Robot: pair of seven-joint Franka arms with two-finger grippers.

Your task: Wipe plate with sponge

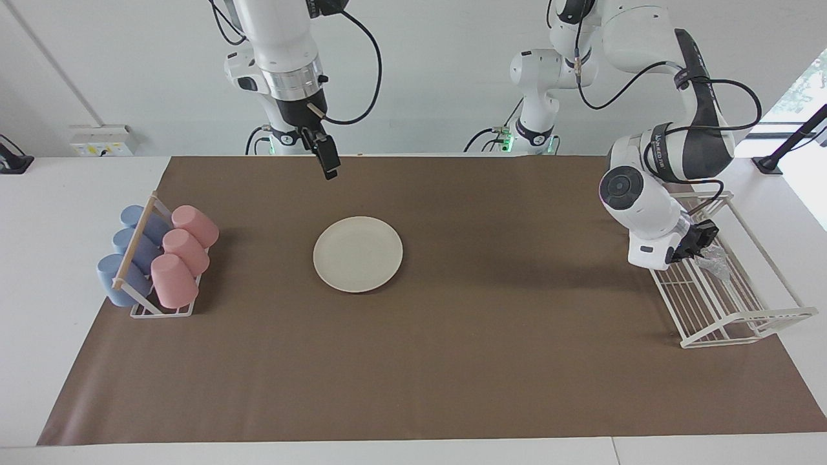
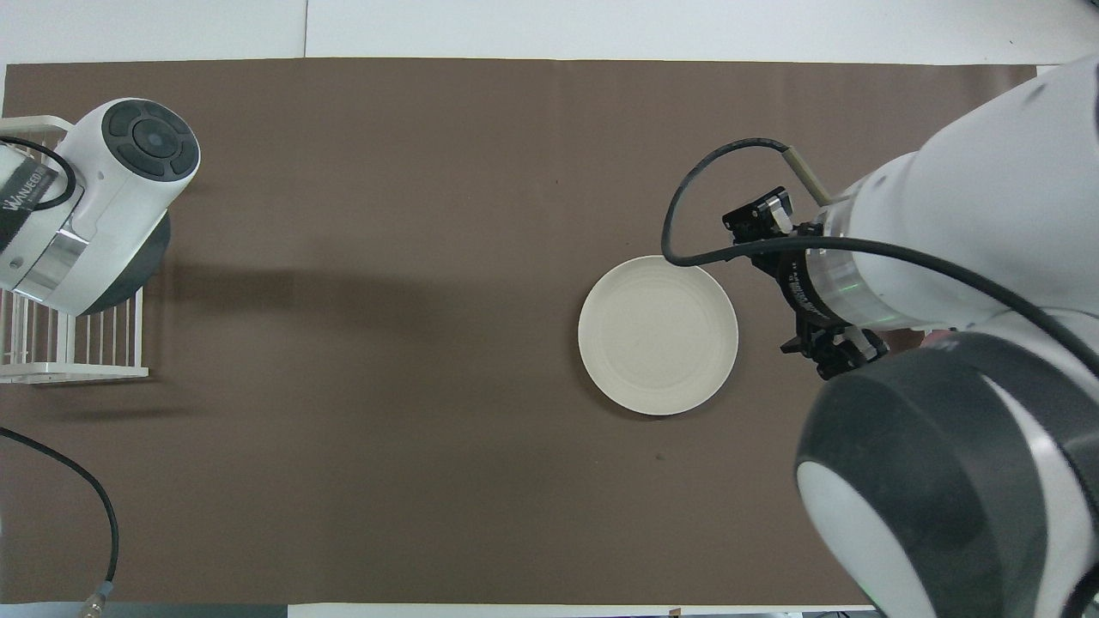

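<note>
The cream-white plate lies flat on the brown mat near the table's middle. The sparkly sponge lies in the white wire rack at the left arm's end. My left gripper is down in that rack, shut on the sponge's edge. In the overhead view the left arm's wrist hides both gripper and sponge. My right gripper hangs open and empty over the mat on the cup rack's side of the plate, seen edge-on.
A small rack with several pink and blue cups on their sides stands at the right arm's end. In the overhead view the right arm covers that end. The wire rack's rim shows beside the left wrist.
</note>
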